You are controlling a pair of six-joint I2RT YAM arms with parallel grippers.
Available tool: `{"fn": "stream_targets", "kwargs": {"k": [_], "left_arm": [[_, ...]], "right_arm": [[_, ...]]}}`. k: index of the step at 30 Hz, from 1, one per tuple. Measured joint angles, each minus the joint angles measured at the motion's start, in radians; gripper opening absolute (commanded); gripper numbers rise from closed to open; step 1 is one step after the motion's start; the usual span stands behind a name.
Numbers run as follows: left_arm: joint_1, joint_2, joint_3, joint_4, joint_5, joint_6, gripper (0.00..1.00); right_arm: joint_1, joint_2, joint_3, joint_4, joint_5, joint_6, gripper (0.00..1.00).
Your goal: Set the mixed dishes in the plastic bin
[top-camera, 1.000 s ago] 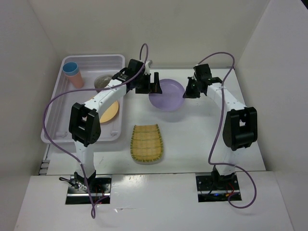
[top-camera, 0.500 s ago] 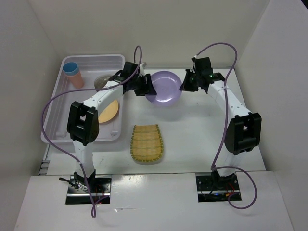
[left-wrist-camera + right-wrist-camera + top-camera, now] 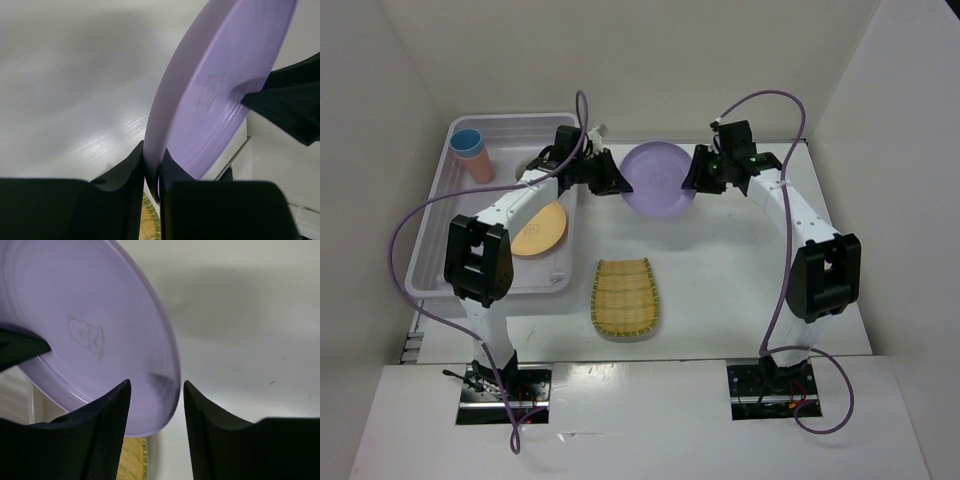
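- Now your left gripper (image 3: 152,167) is pinched tight on the left edge of the lilac plate (image 3: 215,85). A second ago its jaws stood wide beside that edge, so this grip is brand new.
- The plate is up off the table (image 3: 740,280), tilted on edge between your two grippers, just right of the plastic bin (image 3: 510,118) and not over it.
- Your right gripper (image 3: 156,390) has just let go. Its jaws stand apart either side of the opposite edge with a gap showing; a second ago it was shut there.
- So the right-to-left handover looks done, and the left side alone carries the plate.
- Next, probably: back the right gripper clear, swing left over the bin, release.
- Already in the bin: orange plate (image 3: 542,232), plus pink cup (image 3: 480,168) and blue cup (image 3: 467,140) at the far left corner.
- The yellow tray (image 3: 625,298) lies on the table near you, not yet binned.
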Motion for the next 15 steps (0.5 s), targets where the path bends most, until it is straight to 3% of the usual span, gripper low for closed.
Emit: {"fn": "stream_targets", "kwargs": {"k": [5,10,15], "left_arm": [[0.074,-0.124,-0.044,-0.006,-0.033,-0.024,0.00],[0.192,-0.361,-0.175,-0.079,-0.061,-0.013,0.00],[0.435,-0.564,-0.378,-0.097,-0.141,-0.047,0.00]], "right_arm": [[0.031,0.000,-0.019,0.042,-0.052,0.021,0.59],[0.095,-0.019,-0.057,0.225,-0.188,0.068,0.60],[0.171,-0.060,-0.115,0.222,-0.128,-0.014,0.63]]}}
